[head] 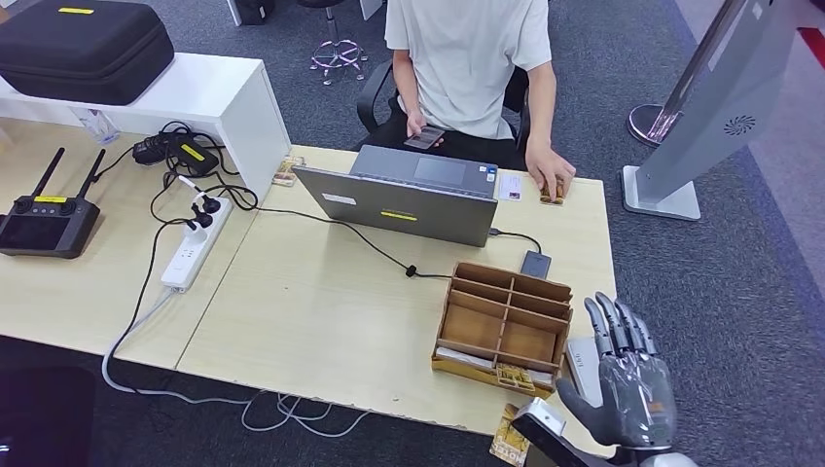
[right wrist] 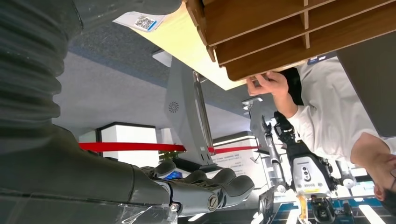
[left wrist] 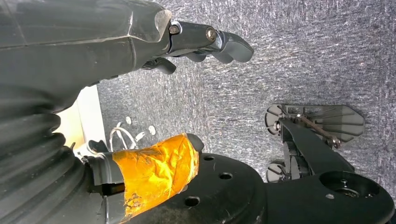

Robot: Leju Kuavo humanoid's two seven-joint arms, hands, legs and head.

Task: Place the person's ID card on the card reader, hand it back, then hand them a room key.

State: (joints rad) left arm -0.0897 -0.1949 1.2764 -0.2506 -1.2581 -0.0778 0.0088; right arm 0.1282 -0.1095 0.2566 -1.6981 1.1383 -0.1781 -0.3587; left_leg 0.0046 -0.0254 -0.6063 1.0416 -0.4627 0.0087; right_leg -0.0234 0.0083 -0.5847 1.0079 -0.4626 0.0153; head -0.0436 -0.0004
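A person in a white shirt sits behind the table and holds a phone in one hand near their lap. Their other hand (head: pixel 551 180) rests on the table's far edge. A small dark box (head: pixel 535 264) on a cable from the laptop lies behind the wooden organizer (head: pixel 504 326). Patterned cards (head: pixel 517 378) stand in the organizer's front slot, and another card (head: pixel 508 440) lies at the table's near edge. My right hand (head: pixel 625 381) hovers over the table's front right corner, fingers straight and apart (right wrist: pixel 219 190), holding nothing. My left hand (left wrist: pixel 205 42) hangs over the carpet, fingers loosely apart and empty.
An open grey laptop (head: pixel 409 199) stands mid-table facing the person. A white flat device (head: pixel 581 362) lies beside my right hand. A power strip (head: pixel 195 243) with cables, a black controller (head: pixel 44 224) and a black case (head: pixel 83 44) are at left. A grey kiosk stand (head: pixel 700 117) rises at right.
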